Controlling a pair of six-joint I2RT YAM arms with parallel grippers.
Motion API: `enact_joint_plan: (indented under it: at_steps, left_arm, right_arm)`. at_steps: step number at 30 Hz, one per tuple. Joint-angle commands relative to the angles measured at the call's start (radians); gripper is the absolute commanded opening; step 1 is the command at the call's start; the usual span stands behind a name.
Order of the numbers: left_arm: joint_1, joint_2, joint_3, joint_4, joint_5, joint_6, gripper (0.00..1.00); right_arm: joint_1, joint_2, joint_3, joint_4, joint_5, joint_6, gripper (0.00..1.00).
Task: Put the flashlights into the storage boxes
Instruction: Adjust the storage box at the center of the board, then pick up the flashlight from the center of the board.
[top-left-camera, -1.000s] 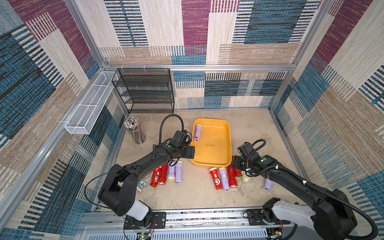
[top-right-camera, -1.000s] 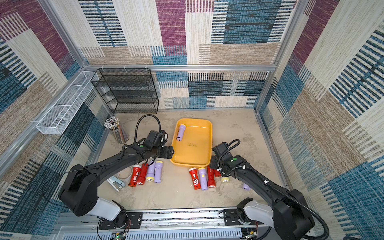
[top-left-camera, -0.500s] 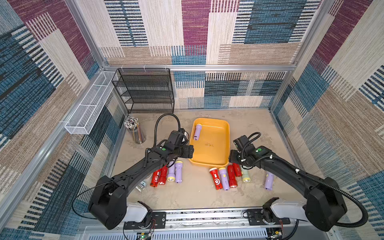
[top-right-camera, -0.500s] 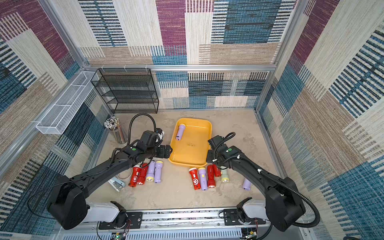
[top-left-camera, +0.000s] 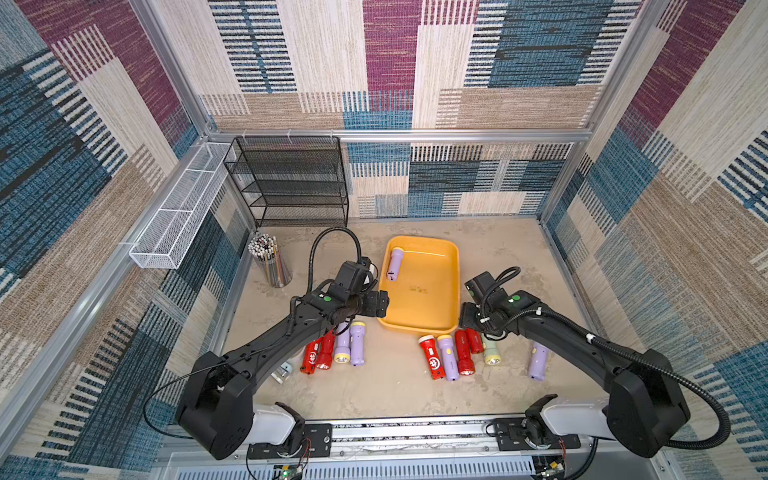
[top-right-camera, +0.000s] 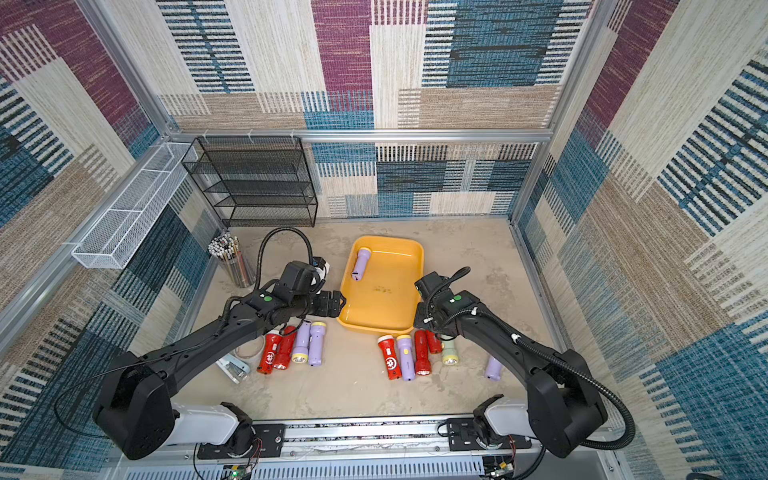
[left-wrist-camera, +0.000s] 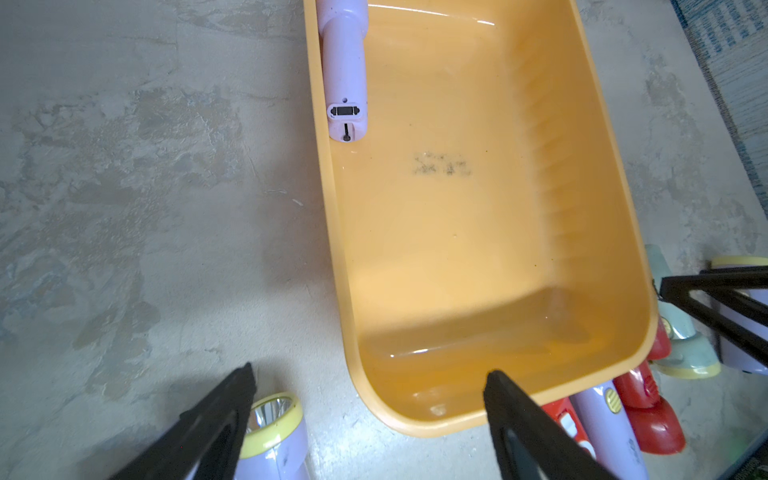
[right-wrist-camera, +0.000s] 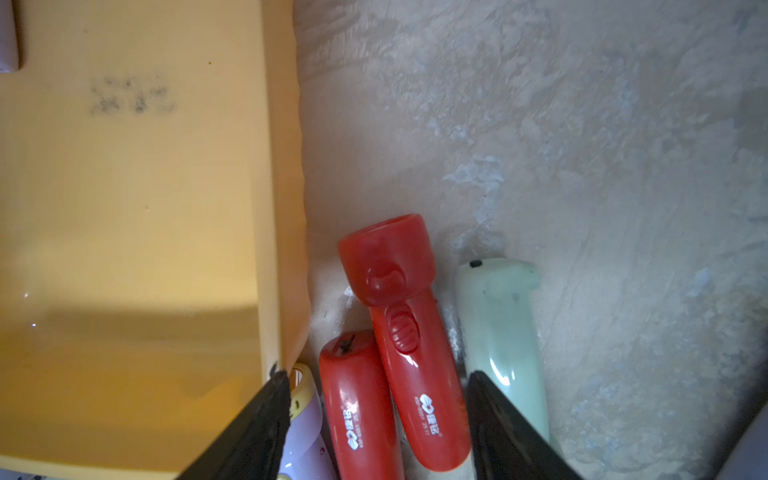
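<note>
Yellow-orange plastic forms the tray (top-left-camera: 428, 309) that sits mid-way across the mottled beige floor (top-left-camera: 395, 395). One lilac flashlight (top-left-camera: 395, 263) lies inside it, along the tray's left wall near the far corner, with its head pointing away from the arms' bases. The left gripper (left-wrist-camera: 370, 374) hovers over the tray's near left corner, jaws wide apart with nothing between them. Just outside that corner, four flashlights (top-left-camera: 326, 353) lie side by side on the floor, two red and two lilac. The right gripper (right-wrist-camera: 378, 374) hangs at the tray's near right corner, its jaws also apart and clamped on nothing. Below the gap lie two red flashlights (right-wrist-camera: 399, 332), with a pale green flashlight (right-wrist-camera: 498, 324) beside them, partly under one finger. In both top views a labelled red flashlight (top-left-camera: 430, 359) and another lilac one (top-left-camera: 449, 359) lie just off the tray's near edge. A lone lilac flashlight (top-left-camera: 537, 360) lies well to the tray's right. Off to the tray's left stands a cup of pencils (top-left-camera: 270, 266).
</note>
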Motion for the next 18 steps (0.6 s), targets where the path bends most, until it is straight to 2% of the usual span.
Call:
enact_joint_plan:
  at_steps: [1, 18]
  left_arm:
    - [-0.001, 0.003, 0.008, 0.006, 0.014, 0.024, 0.9]
    - [0.002, 0.005, 0.005, 0.001, -0.018, 0.034, 0.9]
  right_arm:
    - [-0.006, -0.016, -0.018, -0.001, 0.017, 0.014, 0.7]
    - [-0.056, -0.111, -0.094, 0.011, 0.002, -0.007, 0.71]
